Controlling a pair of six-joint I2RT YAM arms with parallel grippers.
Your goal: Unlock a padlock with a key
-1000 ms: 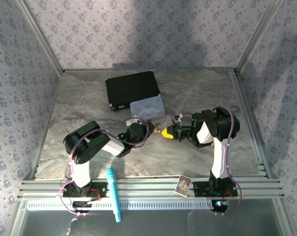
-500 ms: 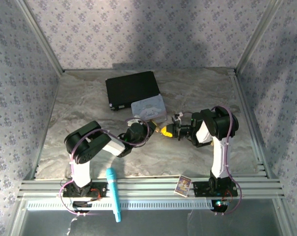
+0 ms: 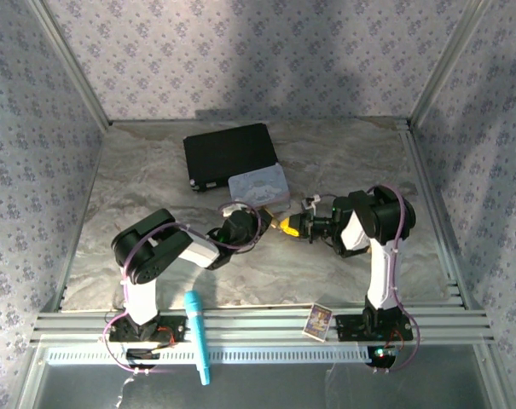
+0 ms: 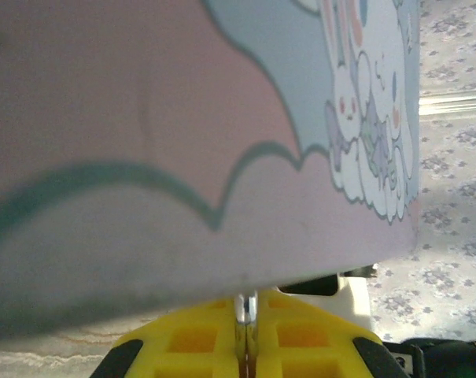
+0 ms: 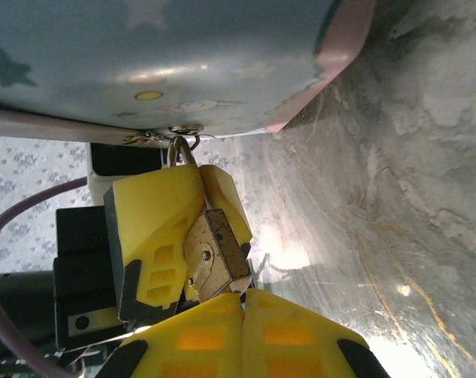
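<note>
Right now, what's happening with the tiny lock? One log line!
left gripper: shut on padlock | padlock: hooked on tin box | right gripper: shut at padlock's base

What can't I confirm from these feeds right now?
- Whether the key is held or inserted: right wrist view, the shut right gripper butts against the padlock, covering that end.
- Padlock body: left wrist view, hidden behind the left gripper and tin box.
- Top view: padlock and key too small.

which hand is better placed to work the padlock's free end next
Right, likely: the right hand is shut at the padlock's free end, while the left hand clamps its shackle in front of the tin box.
</note>
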